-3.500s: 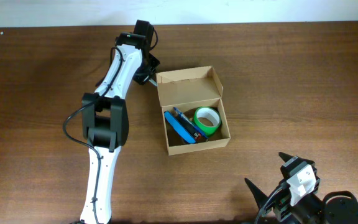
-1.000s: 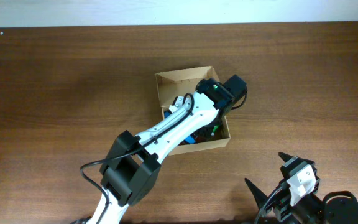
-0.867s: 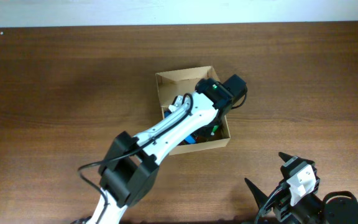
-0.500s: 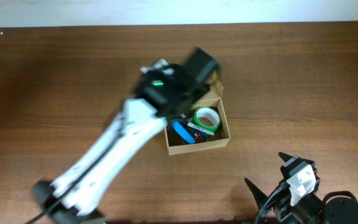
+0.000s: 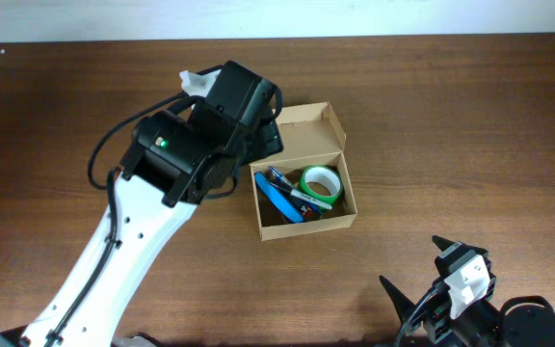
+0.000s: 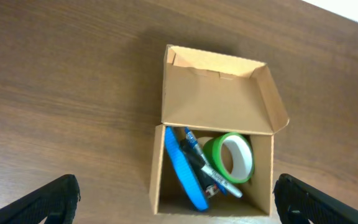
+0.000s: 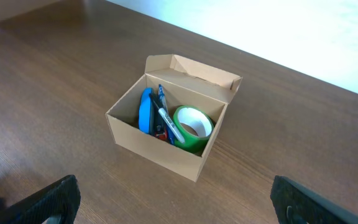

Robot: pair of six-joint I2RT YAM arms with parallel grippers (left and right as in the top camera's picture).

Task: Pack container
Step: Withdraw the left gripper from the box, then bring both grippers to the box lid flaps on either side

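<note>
Plain tan container (image 5: 292, 133), green tape roll (image 5: 306, 185) at 3 o'clock inside, blue strip (image 5: 277, 200) at 9, brown wood-grain table (image 5: 451, 116).

The table (image 5: 451, 145) is lit evenly and softly in the overhead view. In the right wrist view, a washed-out white band is seen along the top, and pale glare is spread over the wood below. The box (image 6: 216, 106) interior is shaded.

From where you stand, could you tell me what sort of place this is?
Probably a robotics lab or test bench: a wooden table against a pale wall, a white robot arm, and a cardboard container holding stationery such as a green tape roll.
</note>
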